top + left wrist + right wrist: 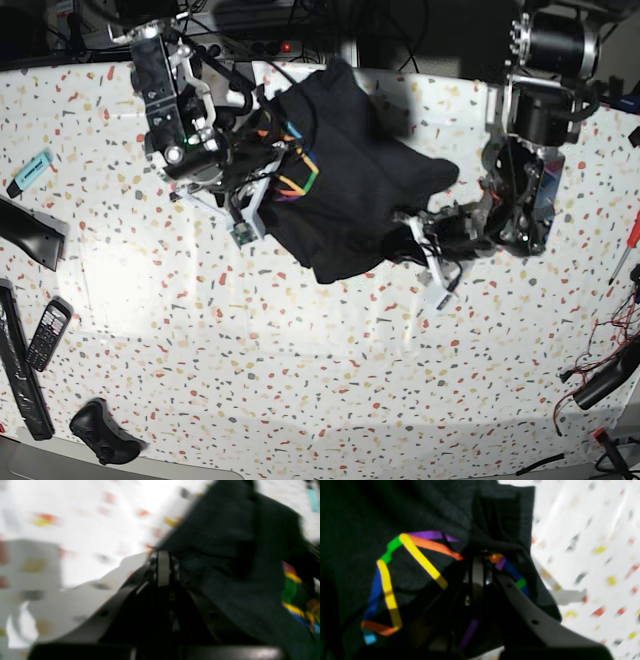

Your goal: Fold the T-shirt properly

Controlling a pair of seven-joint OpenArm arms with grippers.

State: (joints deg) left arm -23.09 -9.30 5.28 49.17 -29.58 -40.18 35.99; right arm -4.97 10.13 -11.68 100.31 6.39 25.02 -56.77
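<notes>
T-shirt (pixel 350 190) bunched, hanging between arms above speckled table (pixel 300 380). Left gripper (pixel 418 240) and right gripper (pixel 477 555) each pinch cloth tight. No neat fold visible; spreading and folding remain.

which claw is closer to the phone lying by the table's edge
Right. The right claw grips the T-shirt on the phone's side of the table; the left claw holds the shirt's far side.

left claw (pixel 163 566): clamped, arm reaching inward | right claw (pixel 476 565): clamped, arm angled inward
</notes>
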